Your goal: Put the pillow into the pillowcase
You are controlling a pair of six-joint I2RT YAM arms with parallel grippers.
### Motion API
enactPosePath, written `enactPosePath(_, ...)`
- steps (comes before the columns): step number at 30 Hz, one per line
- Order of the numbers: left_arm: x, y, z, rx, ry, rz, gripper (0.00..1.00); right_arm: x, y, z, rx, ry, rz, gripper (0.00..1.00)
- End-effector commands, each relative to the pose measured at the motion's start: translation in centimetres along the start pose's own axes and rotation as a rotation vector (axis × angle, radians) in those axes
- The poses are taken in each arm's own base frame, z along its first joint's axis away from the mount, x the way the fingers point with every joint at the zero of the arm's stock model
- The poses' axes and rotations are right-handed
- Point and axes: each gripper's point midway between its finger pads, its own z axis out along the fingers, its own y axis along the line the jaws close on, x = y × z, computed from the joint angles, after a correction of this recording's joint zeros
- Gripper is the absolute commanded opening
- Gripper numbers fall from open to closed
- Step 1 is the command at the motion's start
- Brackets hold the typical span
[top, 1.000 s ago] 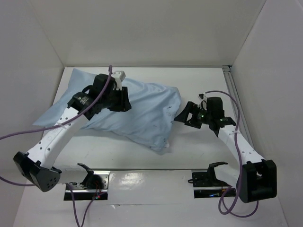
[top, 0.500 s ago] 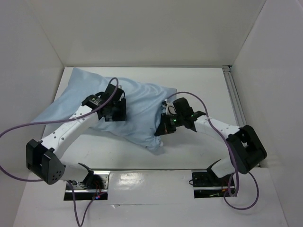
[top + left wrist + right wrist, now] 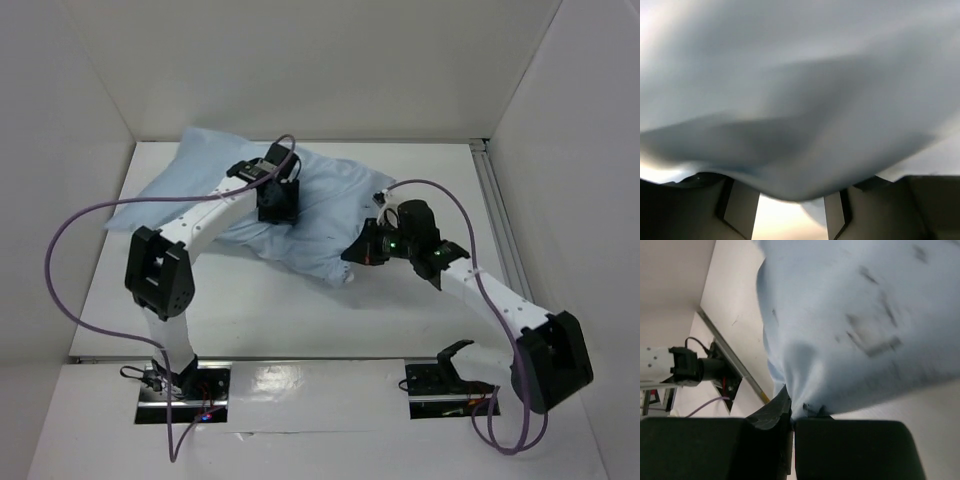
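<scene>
On the table's (image 3: 250, 310) far half, the pillowcase (image 3: 325, 215) is lying plump, the pillow apparently hidden inside. The right gripper (image 3: 351, 255) is pinching its near corner, probably to tug; the left gripper (image 3: 278, 207), jaws apart, is pressing cloth down.
</scene>
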Motion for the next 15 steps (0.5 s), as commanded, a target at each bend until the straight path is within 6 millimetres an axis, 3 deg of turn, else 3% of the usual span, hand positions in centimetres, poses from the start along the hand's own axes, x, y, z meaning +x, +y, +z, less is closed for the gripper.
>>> enactPosePath(1, -5.1, -5.0, 0.0, 0.119, -0.144, 0.075, 0.59, 2.4, 4.3, -1.8, -0.147, 0.055, -0.056, 0.0)
enactPosePath(4, -6.5, -5.8, -1.1, 0.125, -0.182, 0.09, 0.59, 3.1, 6.0, -1.3, -0.194, 0.06, -0.084, 0.0)
enactPosePath(5, -6.8, -5.4, -2.0, 0.112, -0.2, 0.087, 0.6, 4.3, 6.4, -0.2, -0.204, 0.096, -0.094, 0.0)
enactPosePath(7, -7.2, -4.4, -3.7, 0.095, -0.223, 0.096, 0.6, 3.8, 7.1, 1.7, -0.199, 0.108, -0.117, 0.0)
enactPosePath(8, -8.1, -3.4, -6.1, 0.086, -0.274, 0.089, 0.61, 3.8, 7.9, 2.5, -0.225, 0.114, -0.162, 0.0)
enactPosePath(9, -7.5, -2.7, -6.9, 0.069, -0.267, 0.09, 0.61, 3.3, 8.0, 3.2, -0.222, 0.117, -0.169, 0.0)
enactPosePath(10, -7.3, -2.1, -8.0, 0.058, -0.279, 0.096, 0.63, 1.7, 9.4, 3.8, -0.24, 0.094, -0.189, 0.0)
enactPosePath(11, -6.9, -1.4, -8.9, 0.041, -0.29, 0.092, 0.63, 1.7, 9.0, 5.1, -0.234, 0.122, -0.199, 0.0)
enactPosePath(12, -6.4, -0.9, -9.9, 0.041, -0.29, 0.092, 0.64, 1.1, 9.2, 5.5, -0.231, 0.126, -0.208, 0.06)
enactPosePath(13, -4.9, 0.2, -11.4, 0.032, -0.288, 0.079, 0.64, -0.1, 9.9, 6.0, -0.234, 0.122, -0.223, 0.24)
enactPosePath(14, -4.0, 0.4, -12.0, 0.047, -0.285, 0.069, 0.66, 0.4, 9.8, 5.8, -0.211, 0.152, -0.238, 0.45)
enactPosePath(15, -1.7, 1.5, -12.7, 0.053, -0.264, 0.074, 0.68, 0.4, 9.5, 5.7, -0.188, 0.157, -0.244, 0.7)
